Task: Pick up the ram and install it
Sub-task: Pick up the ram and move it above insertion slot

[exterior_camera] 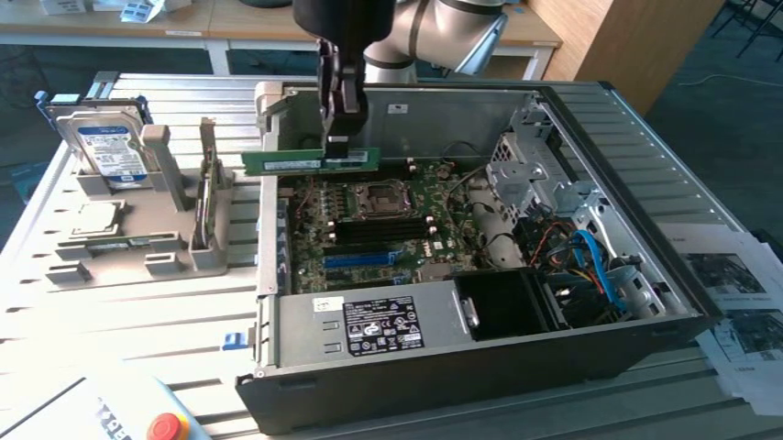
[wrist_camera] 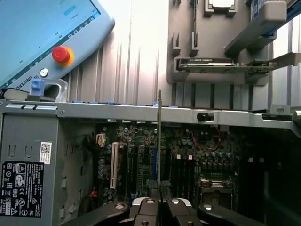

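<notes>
the gripper (exterior_camera: 337,145) hangs over an open pc case (exterior_camera: 490,376), its jaws pinched narrow on the top edge of the ram (exterior_camera: 293,163). the ram is held level in the air, above the motherboard (exterior_camera: 428,197). a grey tray (exterior_camera: 116,252) of parts sits at the exterior view's left.

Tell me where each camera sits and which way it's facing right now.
Exterior view: off the arm, raised, looking down into the open computer case; the arm and gripper show.
Wrist view: on the wrist, looking past the fingertips, which show, at the motherboard.
Both show the ram, clamped in the gripper over the open case.
</notes>
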`<state>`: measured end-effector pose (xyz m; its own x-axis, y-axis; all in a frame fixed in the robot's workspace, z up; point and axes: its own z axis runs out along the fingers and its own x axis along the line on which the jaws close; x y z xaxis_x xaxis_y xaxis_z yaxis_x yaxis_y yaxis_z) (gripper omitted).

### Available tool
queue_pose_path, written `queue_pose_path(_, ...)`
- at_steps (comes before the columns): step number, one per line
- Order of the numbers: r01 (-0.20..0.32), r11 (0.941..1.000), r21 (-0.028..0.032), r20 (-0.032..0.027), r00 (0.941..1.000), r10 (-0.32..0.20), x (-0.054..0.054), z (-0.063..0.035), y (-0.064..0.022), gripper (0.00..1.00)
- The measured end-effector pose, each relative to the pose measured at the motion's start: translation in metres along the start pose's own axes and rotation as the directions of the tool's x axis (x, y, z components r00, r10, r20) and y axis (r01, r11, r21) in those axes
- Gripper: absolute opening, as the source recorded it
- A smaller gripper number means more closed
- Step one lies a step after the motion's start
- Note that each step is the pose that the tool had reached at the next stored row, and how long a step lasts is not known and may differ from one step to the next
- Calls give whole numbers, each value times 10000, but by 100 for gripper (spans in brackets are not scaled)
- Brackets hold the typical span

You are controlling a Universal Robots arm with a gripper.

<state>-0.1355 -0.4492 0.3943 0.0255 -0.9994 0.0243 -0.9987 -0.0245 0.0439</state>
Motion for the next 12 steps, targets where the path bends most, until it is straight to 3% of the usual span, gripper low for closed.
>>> queue_pose_path(12,0,10000,-7,1,10000,0,32,-5,-134,12)
